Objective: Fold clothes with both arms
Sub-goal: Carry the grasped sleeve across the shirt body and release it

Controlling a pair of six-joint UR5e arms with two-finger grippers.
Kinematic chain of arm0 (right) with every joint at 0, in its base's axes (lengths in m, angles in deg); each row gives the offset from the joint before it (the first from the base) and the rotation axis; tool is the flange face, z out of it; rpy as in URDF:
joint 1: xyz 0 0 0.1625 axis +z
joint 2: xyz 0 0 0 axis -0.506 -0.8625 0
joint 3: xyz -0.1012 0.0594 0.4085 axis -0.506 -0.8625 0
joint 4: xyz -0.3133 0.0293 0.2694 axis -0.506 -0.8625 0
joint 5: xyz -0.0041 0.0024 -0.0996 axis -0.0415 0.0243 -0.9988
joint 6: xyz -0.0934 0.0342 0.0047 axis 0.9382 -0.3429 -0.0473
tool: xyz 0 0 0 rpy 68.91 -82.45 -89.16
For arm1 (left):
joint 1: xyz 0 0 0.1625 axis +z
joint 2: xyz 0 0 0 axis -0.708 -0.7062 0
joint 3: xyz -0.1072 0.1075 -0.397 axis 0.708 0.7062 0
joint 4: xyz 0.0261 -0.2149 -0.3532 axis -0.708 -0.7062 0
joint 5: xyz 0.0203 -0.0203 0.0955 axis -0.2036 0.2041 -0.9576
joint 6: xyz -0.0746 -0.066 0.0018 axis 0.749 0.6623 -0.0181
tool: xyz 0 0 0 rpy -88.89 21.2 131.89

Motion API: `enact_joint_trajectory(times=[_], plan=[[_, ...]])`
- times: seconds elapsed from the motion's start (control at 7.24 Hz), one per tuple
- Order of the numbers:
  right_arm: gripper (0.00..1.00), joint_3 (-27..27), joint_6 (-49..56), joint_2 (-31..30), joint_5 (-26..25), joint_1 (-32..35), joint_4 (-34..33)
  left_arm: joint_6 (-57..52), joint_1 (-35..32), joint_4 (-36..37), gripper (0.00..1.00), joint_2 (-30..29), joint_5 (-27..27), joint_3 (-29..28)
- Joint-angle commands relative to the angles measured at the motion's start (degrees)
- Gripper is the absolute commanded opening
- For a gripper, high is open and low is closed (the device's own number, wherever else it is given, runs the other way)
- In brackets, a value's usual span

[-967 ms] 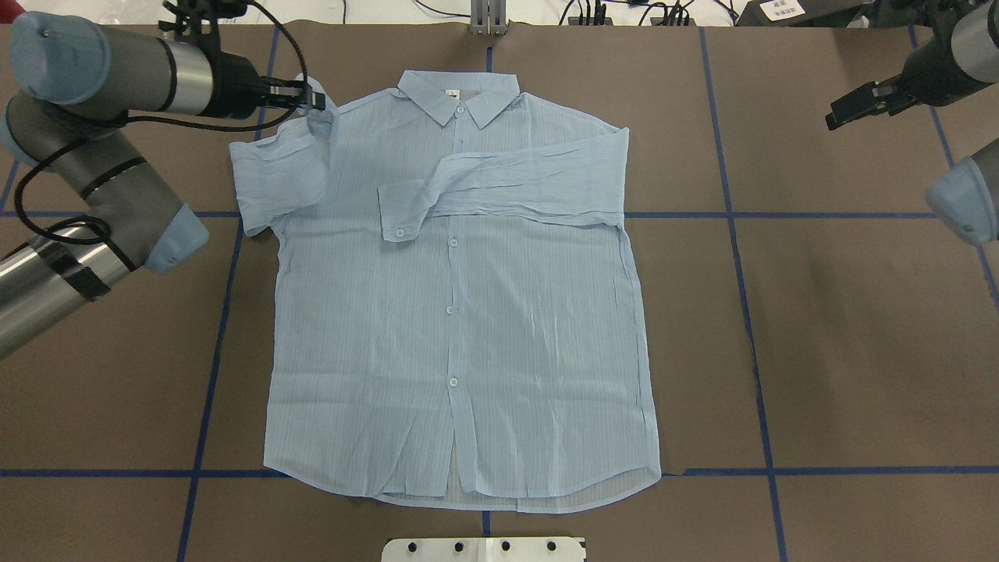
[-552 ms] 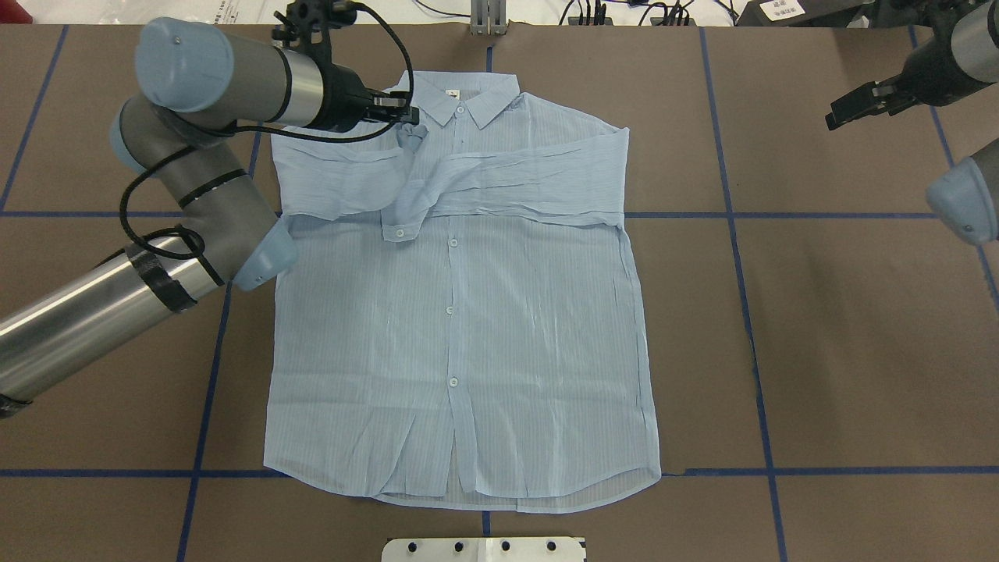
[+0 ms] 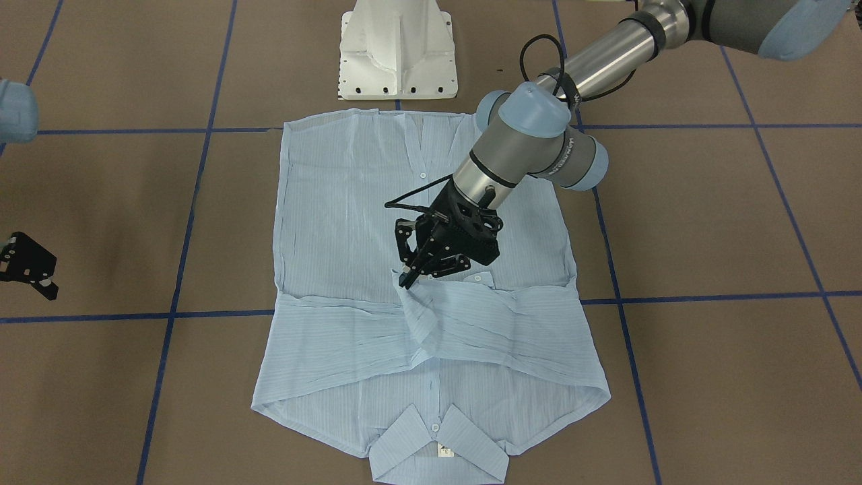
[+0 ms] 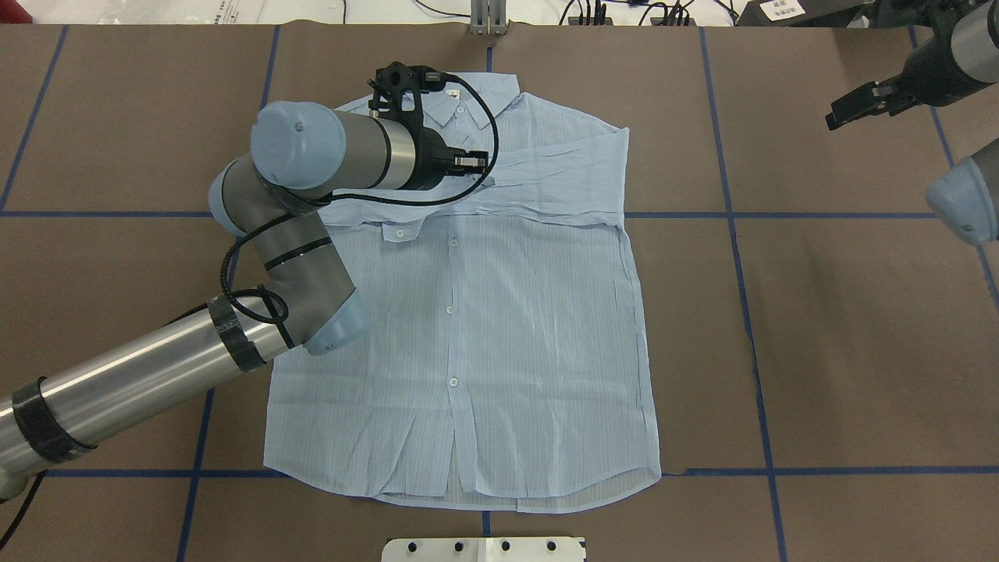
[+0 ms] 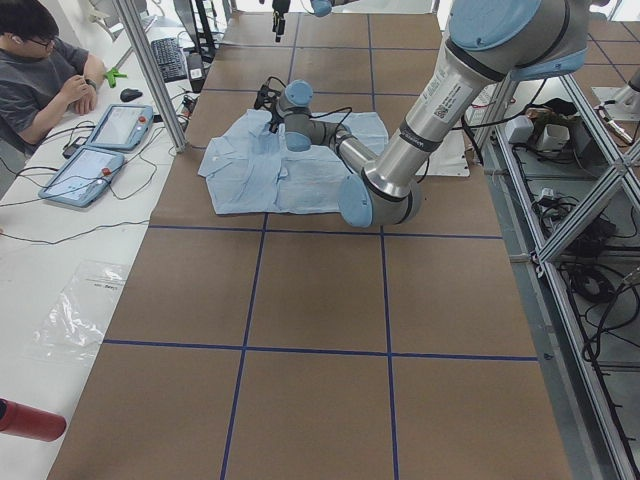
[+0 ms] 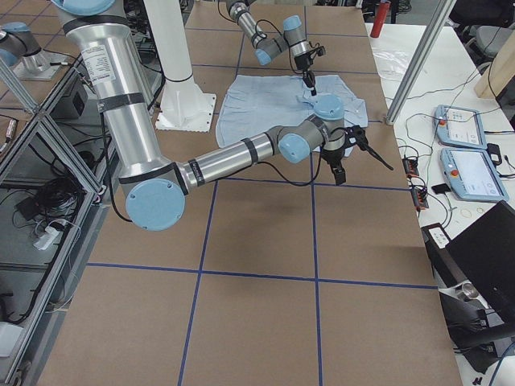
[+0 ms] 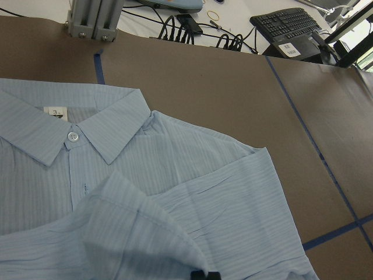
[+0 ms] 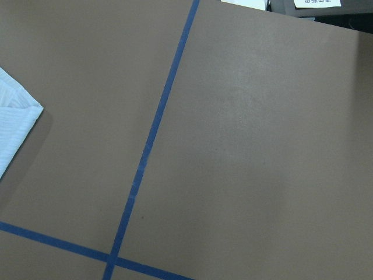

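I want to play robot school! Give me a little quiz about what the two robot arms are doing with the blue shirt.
1. True or false: the right gripper is holding the shirt.
2. Pick one. Which part of the shirt is the left gripper pinching? A) the collar B) a sleeve C) the bottom hem
3. Short answer: what colour are the tape lines on the table?

Key
1. False. It is off to the side over bare table, holding nothing.
2. B. It is pinching a sleeve over the middle of the shirt.
3. Blue.
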Motion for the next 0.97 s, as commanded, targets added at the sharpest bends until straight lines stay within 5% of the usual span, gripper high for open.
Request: enact_joint_trajectory(times=[0.0,0.28,0.69,0.83], plan=[[1.0,-0.26,-0.39,0.0,0.0,-0.09,-0.01,0.13,3.79,0.17,0.99,-3.59,-2.31,-5.88],[1.0,-0.35,-1.26,0.26,0.0,-0.09,-0.01,-0.22,6.87,1.47,1.0,-5.17,-9.07,-6.09],[1.0,1.83,-13.77,0.79,-1.31,-4.18,2.08,-8.98,5.92,16.81,1.0,-3.88,-6.98,1.79],[1.0,3.94,-22.19,0.1,-6.54,-9.0,4.37,-9.53,5.3,20.69,1.0,-0.21,-5.15,7.04]])
